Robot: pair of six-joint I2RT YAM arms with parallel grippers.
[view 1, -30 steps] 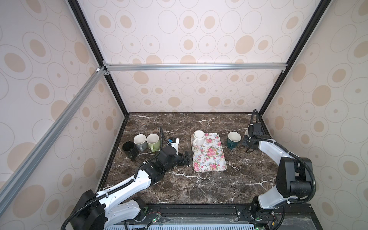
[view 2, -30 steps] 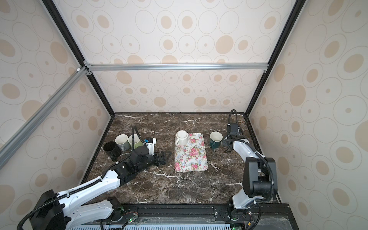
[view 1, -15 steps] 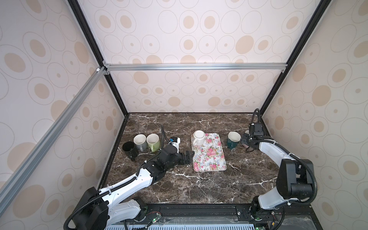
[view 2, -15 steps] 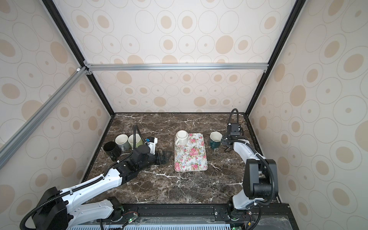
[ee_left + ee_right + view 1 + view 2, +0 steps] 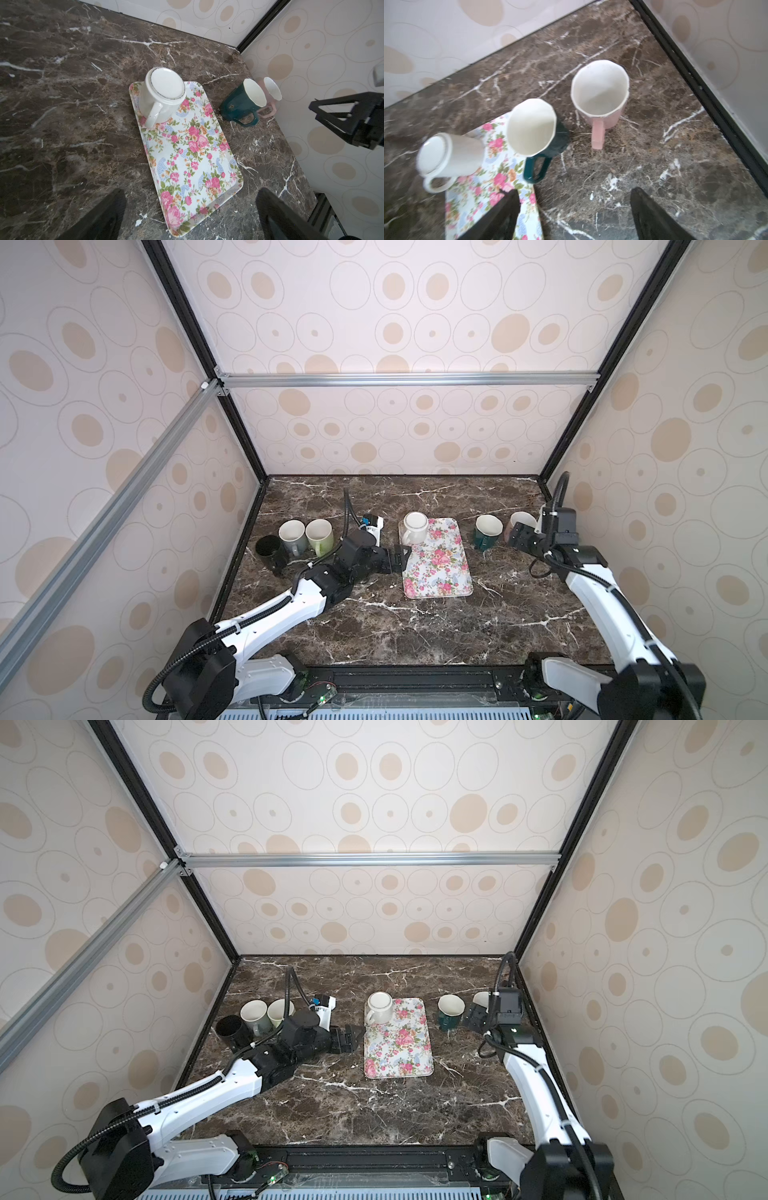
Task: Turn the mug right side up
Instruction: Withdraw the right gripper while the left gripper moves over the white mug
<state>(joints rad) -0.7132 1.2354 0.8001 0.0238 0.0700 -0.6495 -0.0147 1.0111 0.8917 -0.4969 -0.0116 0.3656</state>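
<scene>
A white ceramic mug (image 5: pixel 415 526) stands upside down on the far left corner of a flowered rectangular tray (image 5: pixel 436 572). Its flat bottom faces up. Nothing touches it.

The tray lies on a dark brown marble bench (image 5: pixel 415 626). The left gripper (image 5: pixel 400 558) is just beside the tray's left edge, a little nearer than the mug. Its fingers (image 5: pixel 104 214) are wide apart and hold nothing. In the left wrist view they are dark and cut off by the picture edge.

To the right of the tray stands a dark green mug with a white inside (image 5: pixel 487 531), open side up. Just past it stands a pink mug with a white inside (image 5: pixel 600 97), also open side up. The right gripper (image 5: pixel 521 537) is right by the pink mug and hides part of it in both top views. Its fingers are apart too, with nothing between them. In the right wrist view the white mug looks blurry and the tray is cut off.

To the left of the tray stand a black mug (image 5: pixel 270 551), a grey mug (image 5: pixel 292 533) and a light green mug (image 5: pixel 319 533). The left arm hides part of the light green mug in the top right view.
</scene>
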